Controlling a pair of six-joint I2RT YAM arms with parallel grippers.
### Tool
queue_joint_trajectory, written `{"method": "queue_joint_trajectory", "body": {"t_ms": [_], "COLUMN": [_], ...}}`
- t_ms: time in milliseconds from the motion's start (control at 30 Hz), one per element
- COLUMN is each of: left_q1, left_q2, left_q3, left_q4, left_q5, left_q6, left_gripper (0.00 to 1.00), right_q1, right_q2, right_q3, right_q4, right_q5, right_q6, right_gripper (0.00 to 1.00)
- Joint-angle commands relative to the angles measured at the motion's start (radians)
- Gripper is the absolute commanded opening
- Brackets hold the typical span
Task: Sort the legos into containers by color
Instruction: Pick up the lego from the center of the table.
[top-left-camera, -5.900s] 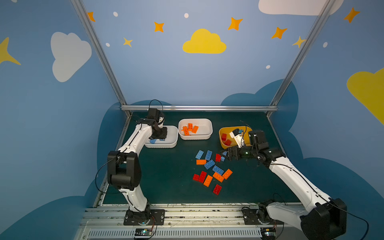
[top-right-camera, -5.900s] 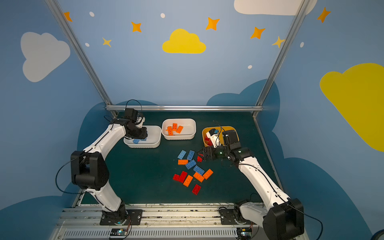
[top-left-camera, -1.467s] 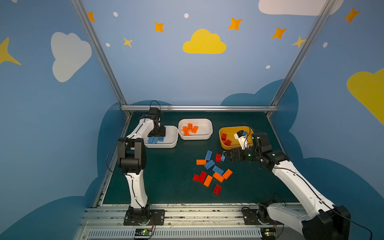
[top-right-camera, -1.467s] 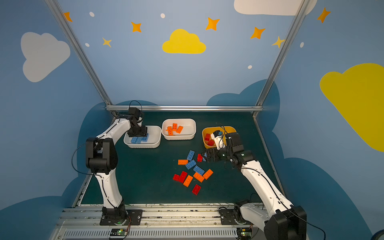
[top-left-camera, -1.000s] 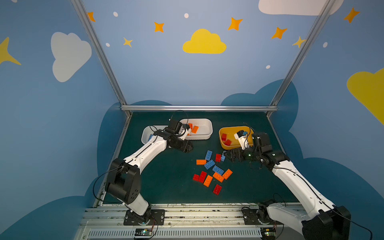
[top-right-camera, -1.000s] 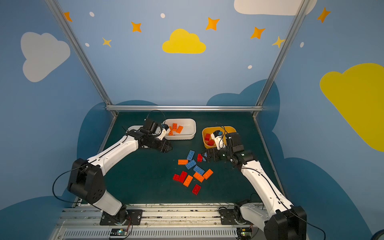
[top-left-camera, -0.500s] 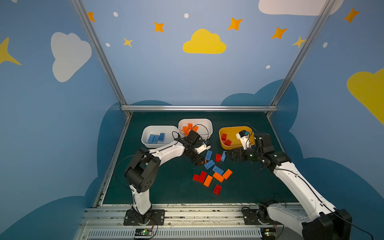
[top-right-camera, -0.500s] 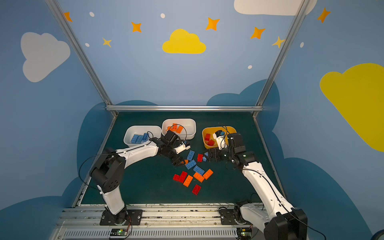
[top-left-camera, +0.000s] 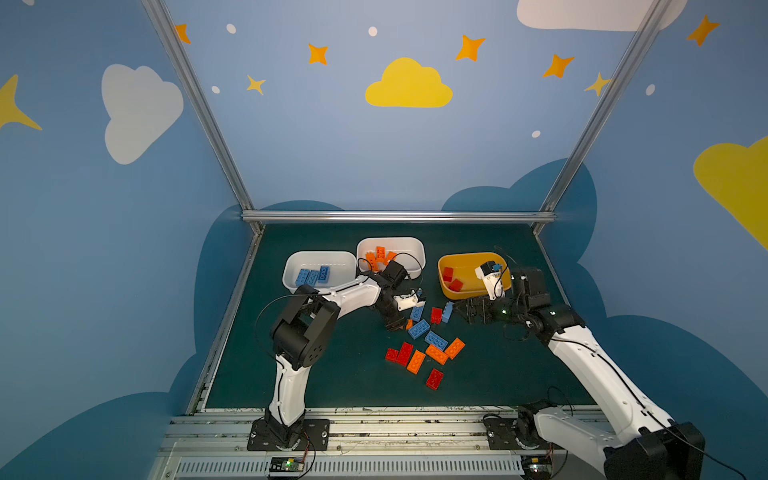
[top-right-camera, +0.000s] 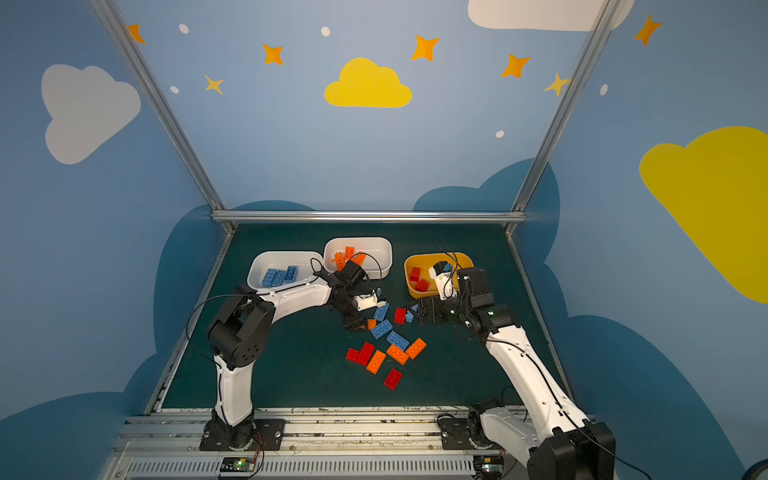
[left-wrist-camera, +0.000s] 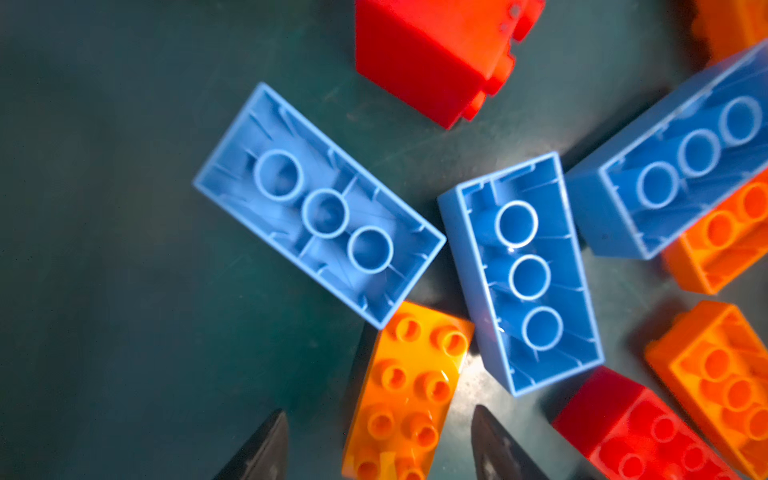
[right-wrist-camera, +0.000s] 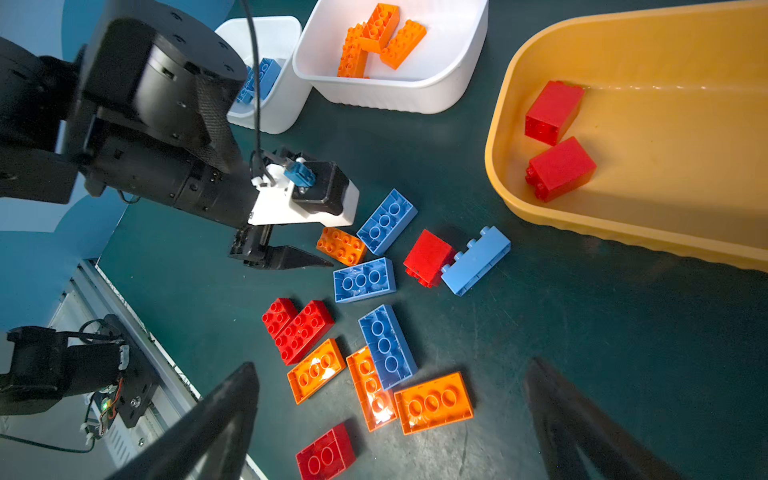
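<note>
Item: orange studded brick, eight studs, lying studs up on the green mat.
Location: between the jaws of the left gripper, with its length running out past the fingertips.
Left gripper: jaws apart, one along each long wall of the brick. Neither is seen touching it, and nothing is held.
Right gripper: jaws spread wide and empty, hanging above the loose legos, across the pile from the left gripper.
Neighbours: a pale blue brick, hollow side up, has one corner that appears to touch the orange brick's far end. A second blue brick, also hollow side up, lies just beside one long wall, close to that side's fingertip.
Weight (judged): light, a hollow shell.
Stiffness (judged): rigid. It will not give under the jaws and is not fragile.
Surface (judged): glossy, smooth walls, likely to be slippery.
Hold (judged): across the short width, on the two long walls near mid-length, below the studs.
Risk (judged): the fingertip beside the second blue brick has little room and may nudge it. An off-centre pinch could swivel the orange brick.
Destination: white tub of orange bricks, behind the left gripper's wrist and well apart from its fingertips.
Other tubs: white tub of blue bricks, slightly nearer the front, beside the left arm. The yellow tub of red bricks is near the right gripper.
</note>
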Motion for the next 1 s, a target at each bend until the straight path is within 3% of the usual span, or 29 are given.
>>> {"method": "queue_joint_trajectory", "body": {"t_ms": [0, 300, 533, 700, 967], "left_q1": [-0.012, -0.029, -0.032, -0.029, 0.033], "left_q2": [0.016, 0.066, 0.066, 0.018, -0.059], "left_q3": [0.013, 0.054, 0.061, 0.056, 0.158], "left_q4": [-0.027, -0.041, -0.075, -0.086, -0.168], "left_q5": [0.008, -0.046, -0.076, -0.102, -0.061], "left_q6": [0.025, 0.061, 0.064, 0.028, -0.148], "left_gripper": [0.67, 0.53, 0.34, 0.32, 0.33], "right_q1": [-0.004, -0.007, -0.009, -0.011, -0.013], "right_q2": [-0.003, 0.001, 0.000, 0.004, -0.003], "right_q3": [-0.010, -0.002, 0.000, 0.001, -0.004], "right_q4": [-0.008, -0.015, -0.018, -0.017, -0.012], "right_q5": [0.004, 0.001, 0.001, 0.001, 0.002], "right_q6": [-0.007, -0.008, -0.011, -0.011, -0.007], "right_gripper": [0.98, 0.98, 0.98, 0.98, 0.98]}}
